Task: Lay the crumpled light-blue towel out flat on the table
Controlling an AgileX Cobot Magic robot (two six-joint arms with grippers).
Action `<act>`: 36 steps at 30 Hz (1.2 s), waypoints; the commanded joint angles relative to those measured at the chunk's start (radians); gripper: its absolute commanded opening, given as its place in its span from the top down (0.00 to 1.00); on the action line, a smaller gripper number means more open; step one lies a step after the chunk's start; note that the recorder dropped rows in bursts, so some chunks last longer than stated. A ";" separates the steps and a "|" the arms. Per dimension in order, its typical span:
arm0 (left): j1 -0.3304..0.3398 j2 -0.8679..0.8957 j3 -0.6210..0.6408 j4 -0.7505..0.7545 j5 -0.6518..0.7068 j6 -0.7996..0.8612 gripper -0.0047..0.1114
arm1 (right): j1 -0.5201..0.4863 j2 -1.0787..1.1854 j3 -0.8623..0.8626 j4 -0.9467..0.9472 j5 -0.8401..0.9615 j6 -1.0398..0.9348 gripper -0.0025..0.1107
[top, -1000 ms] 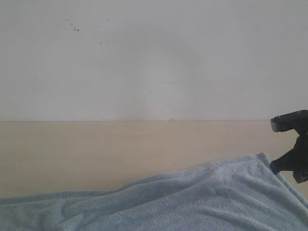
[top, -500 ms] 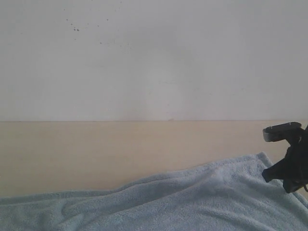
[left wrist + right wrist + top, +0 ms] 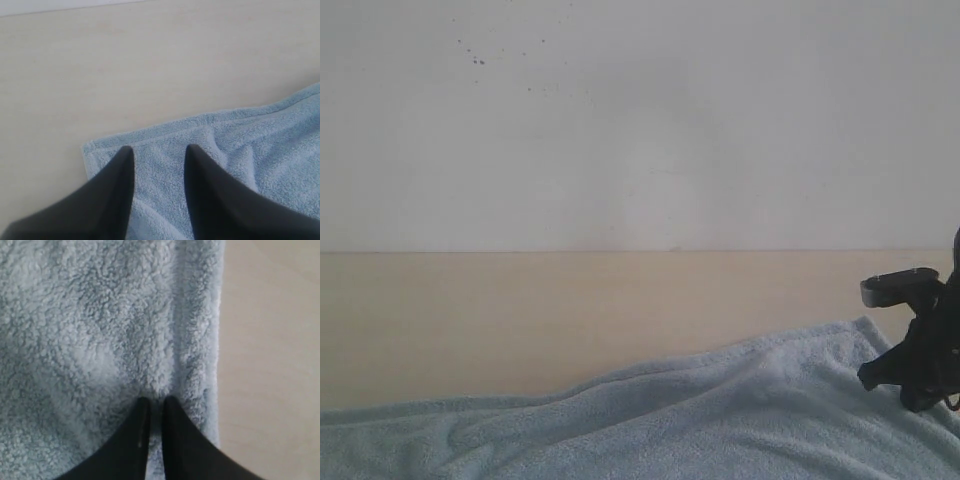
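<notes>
The light-blue towel (image 3: pixel 720 420) lies rumpled across the near part of the beige table (image 3: pixel 520 320), with soft folds running through it. My right gripper (image 3: pixel 868 375) is down on the towel's right edge. In the right wrist view its fingertips (image 3: pixel 156 400) stand almost together, pressing on the towel (image 3: pixel 90 330) just inside the hemmed border. My left gripper (image 3: pixel 159 149) is open above a flat hemmed corner of the towel (image 3: pixel 240 150), with cloth showing between its fingers. The left gripper is out of the exterior view. No white tag shows.
A white wall (image 3: pixel 640 120) with a few dark specks stands behind the table. Bare table (image 3: pixel 125 65) stretches beyond the towel's corner in the left wrist view. Bare table (image 3: pixel 270 340) also lies beside the hem in the right wrist view.
The right gripper has moved left and down from the frame's edge onto the towel's right border. The towel's folds look about the same.
</notes>
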 commanded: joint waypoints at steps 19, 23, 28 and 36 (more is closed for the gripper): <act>-0.008 -0.003 0.003 -0.010 -0.078 0.006 0.68 | -0.189 -0.098 -0.005 -0.102 -0.011 0.125 0.90; -0.008 0.059 0.003 -0.078 -0.095 0.061 0.67 | -0.142 -0.242 -0.005 -0.001 -0.076 0.095 0.90; -0.008 0.271 -0.002 -0.325 -0.212 0.286 0.67 | -0.019 -0.338 -0.005 0.193 -0.017 0.010 0.90; -0.008 0.619 -0.146 -0.323 -0.234 0.283 0.67 | 0.172 -0.416 -0.005 0.205 -0.010 -0.005 0.90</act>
